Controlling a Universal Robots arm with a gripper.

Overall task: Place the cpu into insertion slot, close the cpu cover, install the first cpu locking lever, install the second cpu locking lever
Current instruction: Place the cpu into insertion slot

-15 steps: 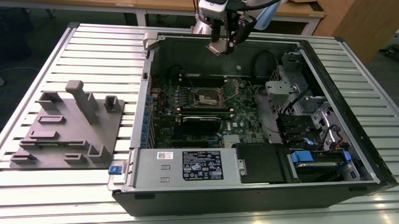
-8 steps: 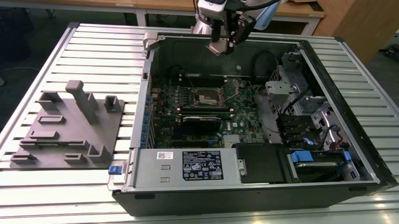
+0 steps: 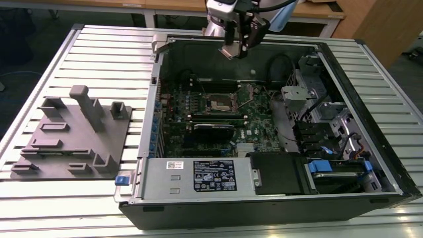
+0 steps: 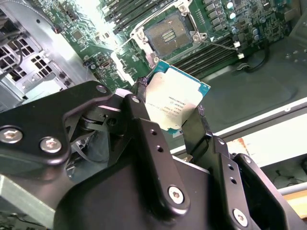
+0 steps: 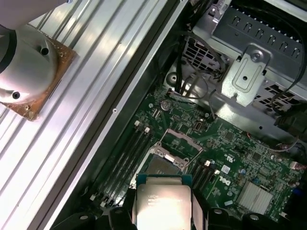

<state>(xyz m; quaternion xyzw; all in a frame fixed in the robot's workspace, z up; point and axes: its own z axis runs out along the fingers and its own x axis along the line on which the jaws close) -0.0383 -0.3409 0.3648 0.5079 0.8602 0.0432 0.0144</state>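
My gripper (image 3: 235, 49) hangs above the open computer case (image 3: 343, 74), over its far edge, shut on the cpu (image 3: 231, 51). Both wrist views show the cpu (image 4: 175, 101) (image 5: 163, 201) as a flat silver-grey square clamped by two opposite edges between the black fingers (image 4: 140, 91), with the gripper (image 4: 170, 101) (image 5: 163, 207) well above the board. The insertion slot (image 3: 221, 103) (image 4: 169, 33) lies bare on the green board, its dark centre showing inside a silvery rim. Beside the slot (image 5: 160, 165) the cpu cover (image 5: 184, 138) stands swung open.
A grey fixture plate (image 3: 73, 144) with upright pegs lies on the slatted table (image 3: 99, 54) at the exterior view's left. Inside the case are a power supply (image 3: 198, 176), drive cages (image 3: 324, 114), black memory slots (image 3: 215, 115) and a black card (image 3: 215, 130).
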